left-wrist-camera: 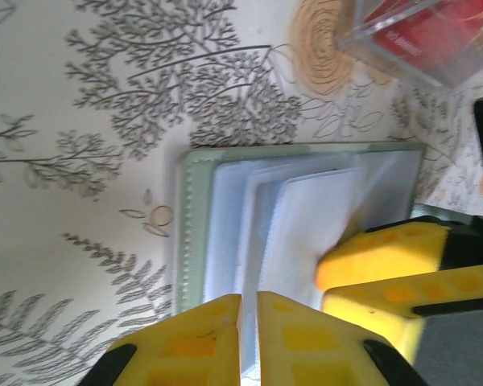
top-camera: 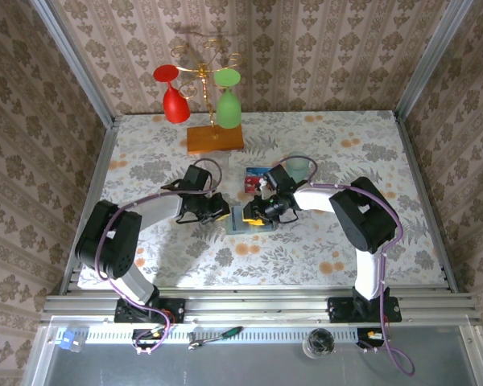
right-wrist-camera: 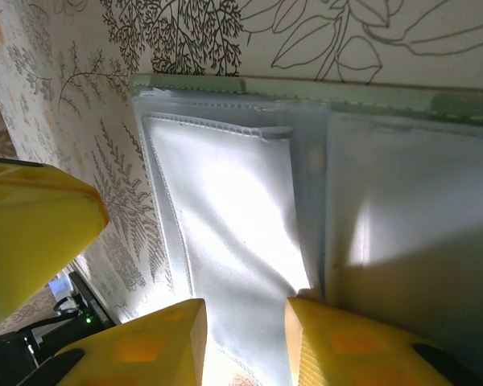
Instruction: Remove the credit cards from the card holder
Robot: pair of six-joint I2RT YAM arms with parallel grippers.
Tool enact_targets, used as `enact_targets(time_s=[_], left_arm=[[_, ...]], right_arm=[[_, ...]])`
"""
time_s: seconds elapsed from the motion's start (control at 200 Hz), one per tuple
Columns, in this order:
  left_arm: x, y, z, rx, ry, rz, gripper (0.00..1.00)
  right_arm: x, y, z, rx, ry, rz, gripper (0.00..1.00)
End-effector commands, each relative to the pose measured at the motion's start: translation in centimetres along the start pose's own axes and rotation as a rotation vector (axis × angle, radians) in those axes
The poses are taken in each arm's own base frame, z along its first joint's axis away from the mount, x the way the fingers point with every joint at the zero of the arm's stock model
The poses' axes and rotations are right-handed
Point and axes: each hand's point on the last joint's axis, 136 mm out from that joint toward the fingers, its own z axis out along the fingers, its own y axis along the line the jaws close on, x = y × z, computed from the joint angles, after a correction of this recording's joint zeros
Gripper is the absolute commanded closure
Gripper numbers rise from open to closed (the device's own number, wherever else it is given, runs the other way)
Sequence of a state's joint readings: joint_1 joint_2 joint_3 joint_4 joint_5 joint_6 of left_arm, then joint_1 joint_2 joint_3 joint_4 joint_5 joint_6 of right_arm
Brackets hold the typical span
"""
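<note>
Two arms are sharing the table (top-camera: 362, 137), each carrying one gripper with two yellow fingers: one left gripper (top-camera: 220, 211) (left-wrist-camera: 249, 338) and one right gripper (top-camera: 254, 214) (right-wrist-camera: 241, 338). One card holder (top-camera: 240, 227) (left-wrist-camera: 195, 201) (right-wrist-camera: 306, 87) is lying open, showing two panels. One clear plastic box (top-camera: 256, 178) (left-wrist-camera: 410, 60) is holding the credit cards (top-camera: 252, 184) (left-wrist-camera: 439, 28), whose number is staying unclear. One wooden slab (top-camera: 215, 139) is bearing one gold rack (top-camera: 201, 71), where two wine glasses are hanging: one red glass (top-camera: 175, 103) and one green glass (top-camera: 229, 104). One pale cup (top-camera: 298, 167) is standing too.
</note>
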State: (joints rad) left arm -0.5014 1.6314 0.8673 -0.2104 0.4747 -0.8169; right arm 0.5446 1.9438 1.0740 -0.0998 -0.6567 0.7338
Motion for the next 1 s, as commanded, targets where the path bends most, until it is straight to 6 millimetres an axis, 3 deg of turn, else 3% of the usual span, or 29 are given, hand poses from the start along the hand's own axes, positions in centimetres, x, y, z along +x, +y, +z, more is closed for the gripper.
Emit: enact_targets(time_s=[0.0, 0.57, 0.995], left_arm=[[-0.3, -2.3, -0.1, 0.082, -0.001, 0.005, 0.83], [0.5, -0.8, 1.9, 0.085, 0.027, -0.064, 0.69], [0.9, -1.2, 2.8, 0.095, 0.051, -0.065, 0.70]], right_arm=[[0.3, -1.5, 0.0, 0.020, 0.000, 0.044, 0.68], [0.6, -2.1, 0.1, -0.020, 0.005, 0.063, 0.69], [0.9, -2.4, 0.0, -0.022, 0.006, 0.069, 0.69]])
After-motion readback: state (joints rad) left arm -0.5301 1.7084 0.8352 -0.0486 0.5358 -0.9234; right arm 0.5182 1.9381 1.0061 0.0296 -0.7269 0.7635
